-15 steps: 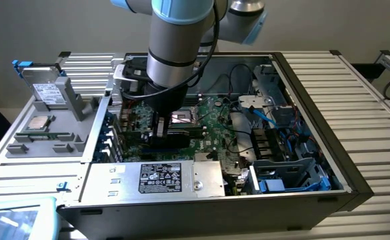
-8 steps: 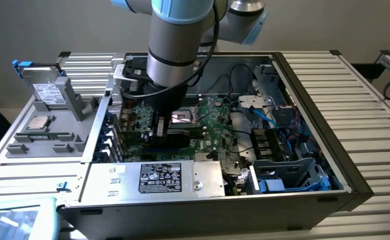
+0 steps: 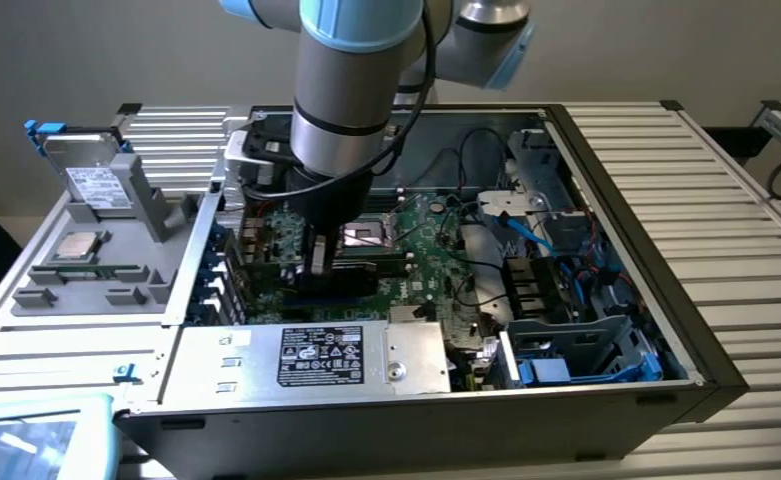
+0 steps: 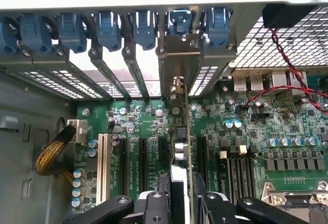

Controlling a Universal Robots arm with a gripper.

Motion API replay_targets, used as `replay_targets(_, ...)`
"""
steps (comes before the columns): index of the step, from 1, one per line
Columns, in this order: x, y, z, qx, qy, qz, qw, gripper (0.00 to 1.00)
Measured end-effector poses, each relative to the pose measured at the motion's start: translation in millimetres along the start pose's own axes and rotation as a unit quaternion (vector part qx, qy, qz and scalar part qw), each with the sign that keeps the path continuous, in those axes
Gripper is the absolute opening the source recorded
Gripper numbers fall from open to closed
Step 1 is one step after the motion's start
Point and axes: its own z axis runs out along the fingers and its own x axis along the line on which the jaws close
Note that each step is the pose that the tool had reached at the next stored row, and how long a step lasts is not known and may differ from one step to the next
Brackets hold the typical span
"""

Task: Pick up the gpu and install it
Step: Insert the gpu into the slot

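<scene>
The large green printed motherboard [image 4: 148, 131] lay under a row of blue plastic slot clips [image 4: 107, 29], beside a red twisted wire [image 4: 287, 65], yellow braided cable [image 4: 51, 155] and the silver-and-pale-blue robot arm [image 3: 350, 60].

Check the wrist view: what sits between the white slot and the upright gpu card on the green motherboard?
Between the long white expansion slot and the thin upright gpu card, the wrist view shows black expansion slots in parallel on the green motherboard, none holding a card.

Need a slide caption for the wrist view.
Gripper holding the gpu edge-on over the motherboard slots.
</scene>
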Motion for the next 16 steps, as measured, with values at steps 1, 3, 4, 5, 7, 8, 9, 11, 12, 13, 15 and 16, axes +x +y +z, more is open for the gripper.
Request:
replay_targets(1,-0.4,0.2,0.1,0.0,-0.0001,0.0,1.0,0.28)
replay_targets(3,-1.5,0.3,0.2,0.0,0.0,-0.001,1.0,0.28)
replay_targets(4,-1.7,0.3,0.1,0.0,0.0001,-0.002,1.0,0.28)
replay_targets(5,-1.7,0.4,-0.1,0.0001,0.0003,-0.002,1.0,0.28)
replay_targets(7,-1.8,0.5,-0.1,0.0001,0.0003,-0.003,1.0,0.28)
replay_targets(8,-1.7,0.6,-0.1,0.0001,0.0003,-0.003,1.0,0.28)
replay_targets(9,-1.6,0.8,-0.2,0.0,0.0004,-0.003,1.0,0.28)
replay_targets(11,-1.1,1.0,-0.1,0.0001,0.0004,-0.003,1.0,0.28)
replay_targets(12,-1.0,1.0,0.0,0.0,0.0004,-0.003,1.0,0.28)
replay_targets(13,-1.0,1.0,0.0,0.0,0.0004,-0.003,1.0,0.28)
replay_targets(15,-0.8,0.9,0.4,0.0,0.0005,-0.003,1.0,0.28)
replay_targets(16,-0.8,0.9,0.7,0.0,0.0004,-0.003,1.0,0.28)
